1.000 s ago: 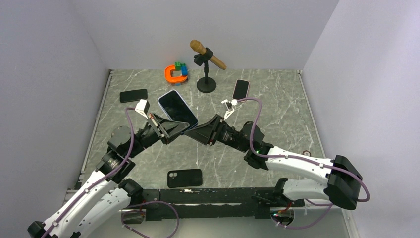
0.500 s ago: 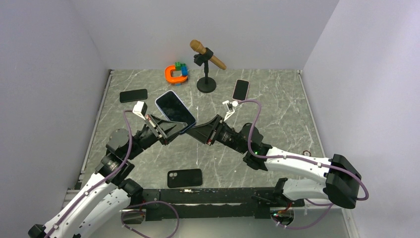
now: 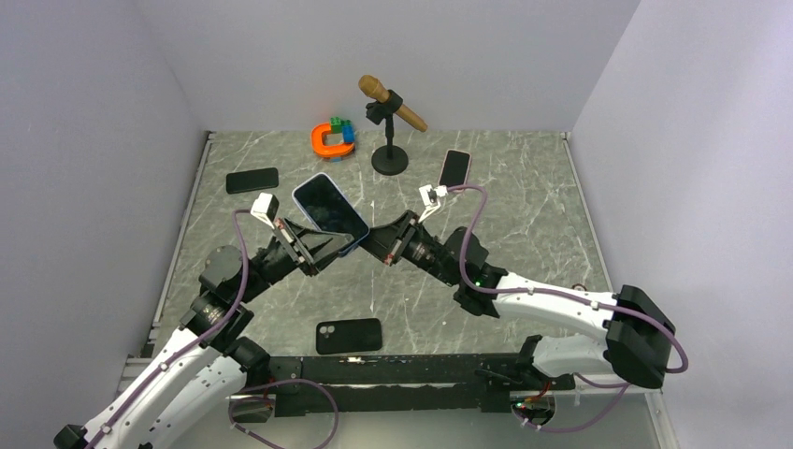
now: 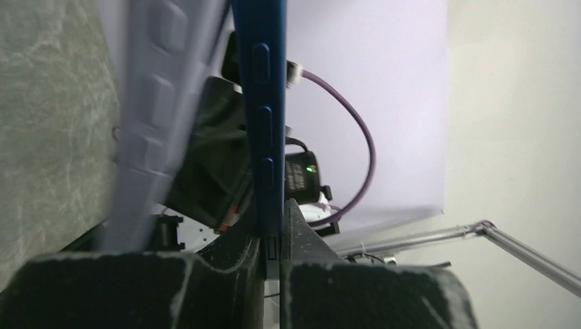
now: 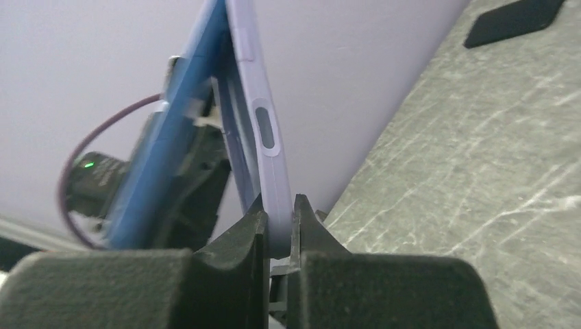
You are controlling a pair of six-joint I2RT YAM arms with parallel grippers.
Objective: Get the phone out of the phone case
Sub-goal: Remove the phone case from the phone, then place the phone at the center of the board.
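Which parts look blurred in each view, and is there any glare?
Left wrist view: the lavender case is blurred, the blue phone edge fairly sharp. Right wrist view: case edge sharp, phone behind it soft. Top external view: even light, all sharp, no strong glare.

A grey marbled counter [image 3: 542,215] carries a brown microphone [image 3: 391,103] tilted on a black round-based stand [image 3: 390,161] at the back. Left of it lies an orange C-shaped ring [image 3: 327,143], touching some coloured blocks [image 3: 345,128]. A black phone [image 3: 252,180] lies flat at the far left, a second phone [image 3: 455,168] right of the stand, and a black case [image 3: 349,336] near the front edge.
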